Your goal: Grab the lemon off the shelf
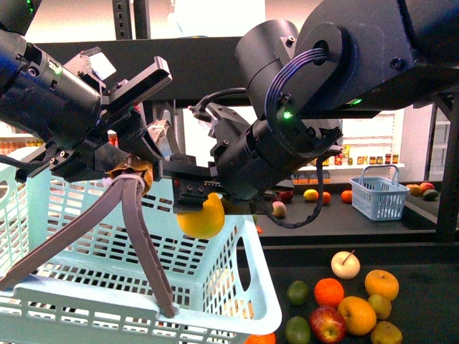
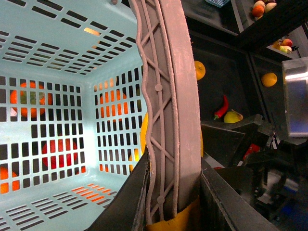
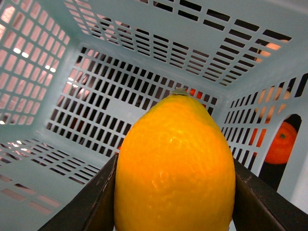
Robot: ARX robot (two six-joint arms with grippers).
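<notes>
The bright yellow lemon (image 1: pixel 203 218) hangs over the open top of a pale blue slotted basket (image 1: pixel 240 315), with my right gripper (image 1: pixel 195 204) shut on it. In the right wrist view the lemon (image 3: pixel 175 168) fills the space between both dark fingers of the right gripper (image 3: pixel 174 166), with the basket's inside walls (image 3: pixel 144 43) behind it. My left gripper (image 1: pixel 129 172) is shut on the basket's grey-brown handle (image 1: pixel 136 229). The left wrist view shows that handle (image 2: pixel 168 96) clamped in the left gripper (image 2: pixel 173 166). The black shelf (image 1: pixel 423 236) lies to the right.
On the shelf's lower tray at the right lie a pale apple (image 1: pixel 345 264), oranges (image 1: pixel 329 292), a red apple (image 1: pixel 328 324) and limes (image 1: pixel 297 292). A small blue basket (image 1: pixel 380 190) stands on the upper tier. A red chilli (image 2: pixel 221 107) lies beside the basket.
</notes>
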